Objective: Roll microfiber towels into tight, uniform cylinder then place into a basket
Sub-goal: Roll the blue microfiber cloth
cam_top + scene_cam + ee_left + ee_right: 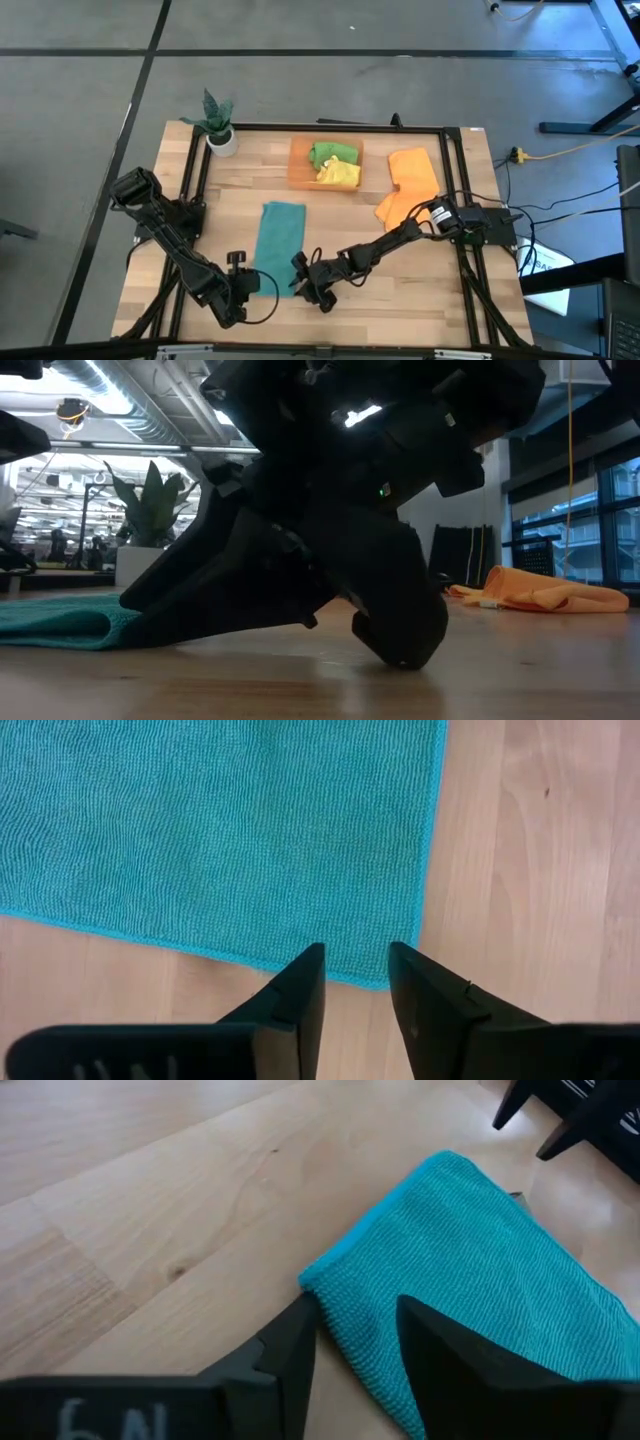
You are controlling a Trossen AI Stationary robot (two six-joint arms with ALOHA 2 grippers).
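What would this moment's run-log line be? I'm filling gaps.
stage: rolling start | teal towel: flat | left gripper: open at corner | right gripper: astride other near corner | basket: green, yellow towels

A teal towel (pixel 279 236) was laid flat as a long folded strip on the table (pixel 420 290), its near end bent up slightly at one corner. One orange towel lay loosely, folded over itself, towards the right side. The basket (pixel 296 168), a shallow translucent orange bin, was set at the far middle of the table, and a green towel (pixel 333 153) and a yellow towel (pixel 341 174) were bundled inside it, touching each other. The teal towel's weave was seen as fine ribbing with a stitched edge.
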